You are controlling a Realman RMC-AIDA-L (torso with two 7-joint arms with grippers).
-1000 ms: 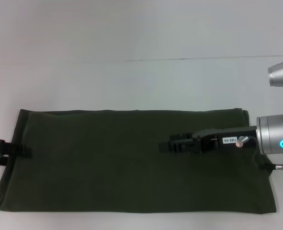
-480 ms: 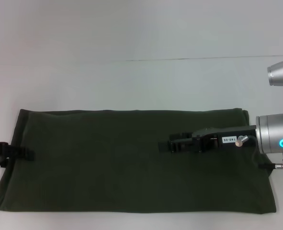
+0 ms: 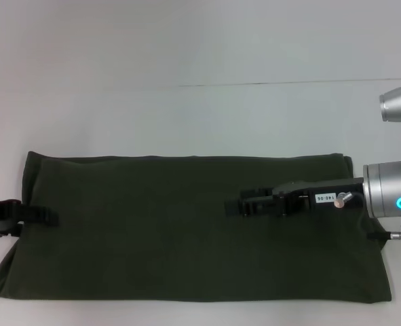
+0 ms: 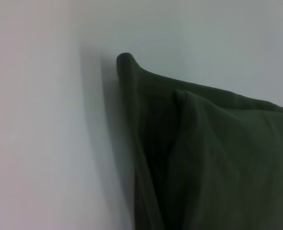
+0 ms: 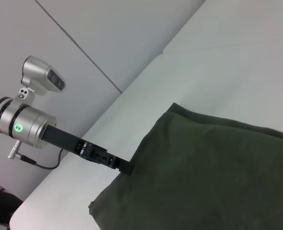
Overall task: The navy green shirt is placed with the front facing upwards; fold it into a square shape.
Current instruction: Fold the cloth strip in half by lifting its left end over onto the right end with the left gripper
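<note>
- Head view: navy green shirt (image 3: pixel 186 227) lying as a long folded band on the table (image 3: pixel 186 115). Left gripper (image 3: pixel 44 216) at its left edge, jaw state impossible to tell; risk of the edge slipping free mid-fold. Right gripper (image 3: pixel 237 206) over the cloth ahead, jaws open.
- Left wrist view: only layered shirt edge (image 4: pixel 146 143); no fingers visible.
- Right wrist view: left gripper (image 5: pixel 124 166) meeting the shirt edge; whether it grips it is unclear.

The dark olive-green cotton shirt (image 4: pixel 213 158) lay folded in layers on the plain white table (image 4: pixel 45 143).
</note>
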